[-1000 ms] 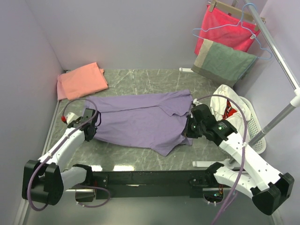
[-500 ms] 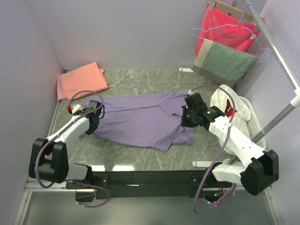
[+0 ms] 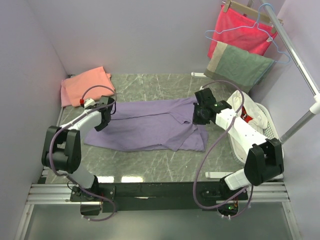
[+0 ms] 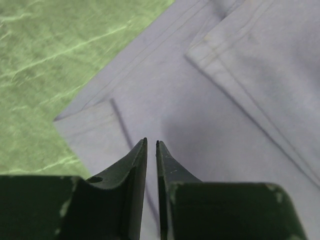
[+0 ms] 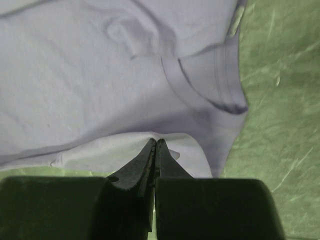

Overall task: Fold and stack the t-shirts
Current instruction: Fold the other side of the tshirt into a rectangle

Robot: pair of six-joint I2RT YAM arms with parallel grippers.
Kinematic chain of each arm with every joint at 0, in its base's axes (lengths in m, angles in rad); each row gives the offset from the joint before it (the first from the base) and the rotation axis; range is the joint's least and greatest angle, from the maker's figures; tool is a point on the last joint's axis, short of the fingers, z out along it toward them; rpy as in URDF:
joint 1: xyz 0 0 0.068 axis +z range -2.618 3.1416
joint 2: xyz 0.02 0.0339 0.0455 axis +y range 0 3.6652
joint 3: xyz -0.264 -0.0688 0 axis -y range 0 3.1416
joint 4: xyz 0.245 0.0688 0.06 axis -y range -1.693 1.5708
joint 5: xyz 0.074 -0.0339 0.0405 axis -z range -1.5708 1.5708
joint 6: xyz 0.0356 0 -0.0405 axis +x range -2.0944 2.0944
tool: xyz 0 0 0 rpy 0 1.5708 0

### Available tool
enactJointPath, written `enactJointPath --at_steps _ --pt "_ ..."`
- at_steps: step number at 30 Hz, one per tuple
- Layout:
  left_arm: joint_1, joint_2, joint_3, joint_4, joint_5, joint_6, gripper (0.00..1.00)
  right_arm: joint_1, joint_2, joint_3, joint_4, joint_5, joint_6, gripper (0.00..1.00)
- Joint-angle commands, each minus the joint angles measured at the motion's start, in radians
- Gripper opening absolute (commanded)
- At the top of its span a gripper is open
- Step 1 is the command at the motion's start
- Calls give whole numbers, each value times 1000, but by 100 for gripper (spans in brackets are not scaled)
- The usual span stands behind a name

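Purple cotton, the purple t-shirt (image 3: pixel 150 131) is spread lengthwise across the table (image 3: pixel 165 85), stretched between the two pincers. The pink t-shirt (image 3: pixel 86 86) is seen folded well beyond the left pincer (image 4: pixel 151 142), in the far corner. A ridge of the purple cloth appears to be pinched in the right pincer (image 5: pixel 156 140), whose jaws are pressed together on it, with a stitched band lying just ahead. The left pincer is parted by only a sliver, with nothing caught between; a hem corner lies just ahead of it and to its left. The lengthwise fold is judged to be in hand, the near edge being carried over the body. Next, the right end would need to be let go and the doubled cloth flattened before a crosswise fold. Compared with a second ago, both arms are reached farther out, the near edge has been drawn up into a narrower band, and the left grip has been released.
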Motion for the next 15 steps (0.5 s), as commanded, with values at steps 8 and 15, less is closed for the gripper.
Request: enactJointPath --at_steps 8,15 --pt "0 38 45 2 9 61 51 -54 134 154 53 28 -41 0" --pt "0 -140 -92 5 167 45 77 -60 109 132 64 -9 -55 0"
